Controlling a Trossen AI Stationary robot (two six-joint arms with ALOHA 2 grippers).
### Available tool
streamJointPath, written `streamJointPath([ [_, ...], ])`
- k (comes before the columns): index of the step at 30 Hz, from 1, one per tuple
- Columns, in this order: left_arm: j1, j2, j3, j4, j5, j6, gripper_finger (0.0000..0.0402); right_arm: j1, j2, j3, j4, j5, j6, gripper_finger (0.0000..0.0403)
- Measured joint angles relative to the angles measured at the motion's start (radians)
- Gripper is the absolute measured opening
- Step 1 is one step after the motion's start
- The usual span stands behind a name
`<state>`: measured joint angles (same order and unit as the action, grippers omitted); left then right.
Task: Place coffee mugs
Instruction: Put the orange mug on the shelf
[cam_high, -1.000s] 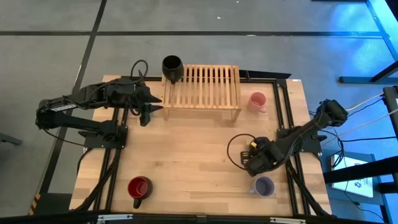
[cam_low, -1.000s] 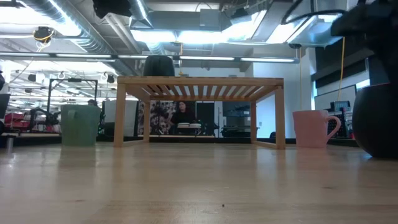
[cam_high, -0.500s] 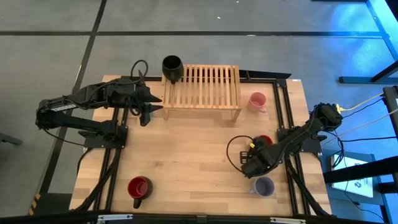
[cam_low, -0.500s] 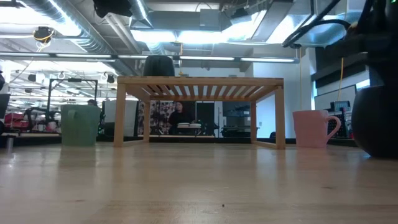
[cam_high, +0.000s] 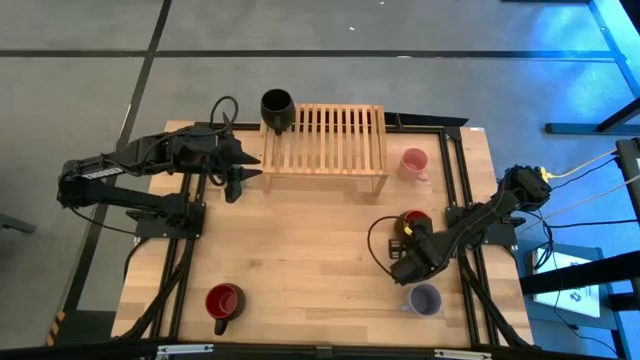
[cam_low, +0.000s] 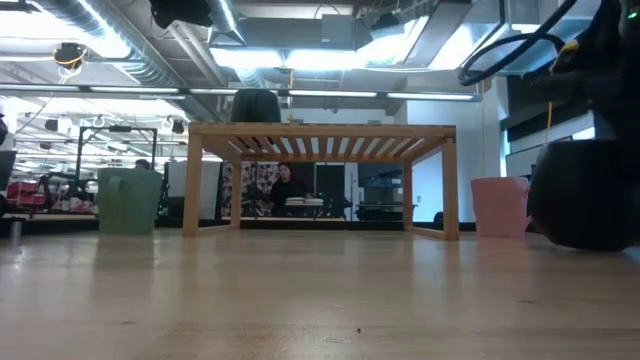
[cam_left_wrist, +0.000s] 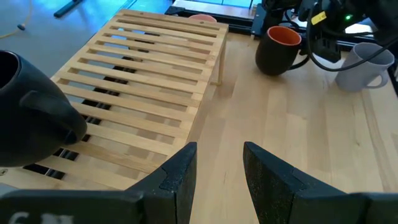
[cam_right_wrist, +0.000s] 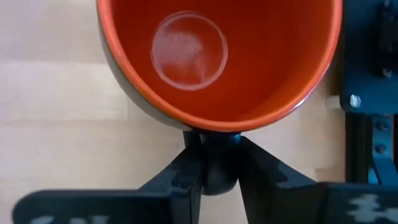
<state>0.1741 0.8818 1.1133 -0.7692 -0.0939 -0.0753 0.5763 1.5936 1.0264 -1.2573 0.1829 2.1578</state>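
Since one second ago, my right arm has drawn the orange-red mug (cam_high: 412, 221) clear of the lavender-grey mug (cam_high: 425, 299). In the high view its orange interior is now exposed, where the arm covered it before. In the low view its dark body (cam_low: 585, 190) has shifted toward the rack and now overlaps the pink mug (cam_low: 497, 207). I judge that the mug is secured and transport has begun; placement is not yet done.

Layout, largest item first:

1. Table (cam_high: 300, 250): light wood, carrying all items.
2. Wooden rack (cam_high: 325, 140): slatted, at the far edge. The black mug (cam_high: 277, 106) sits on its left end.
3. Left arm: waiting beside the rack's left end. The left gripper (cam_left_wrist: 217, 165) hangs over bare table, fingers apart, holding nothing.
4. Right arm: working at the table's right side. The right gripper (cam_right_wrist: 213, 165) is clamped on the orange-red mug's handle. In the right wrist view the fingers (cam_right_wrist: 186, 168) press either side of the dark handle, with the mug's open mouth directly ahead of them.
5. Mugs not in hand: the pink mug stands just right of the rack. The green mug (cam_low: 128, 201) shows only in the low view, left of the rack. The dark red mug (cam_high: 224, 301) is at the near left, well apart from both arms. The lavender-grey mug is near the right gripper, on its near side.

I cannot tell from these views whether the held mug is off the table or touching it.
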Motion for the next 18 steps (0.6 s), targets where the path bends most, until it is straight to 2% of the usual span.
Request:
streamJointPath([
  [4,0.0,0.0,0.0,0.0,-0.001,0.0,0.0126,0.0,0.001,-0.007,0.0,0.027,-0.015,0.007],
  [8,0.0,0.0,0.0,0.0,-0.001,0.0,0.0126,0.0,0.001,-0.007,-0.002,0.031,-0.044,0.0044],
  [18,0.0,0.0,0.0,0.0,-0.001,0.0,0.0126,-0.001,0.002,0.053,-0.032,0.052,-0.143,0.0043],
])
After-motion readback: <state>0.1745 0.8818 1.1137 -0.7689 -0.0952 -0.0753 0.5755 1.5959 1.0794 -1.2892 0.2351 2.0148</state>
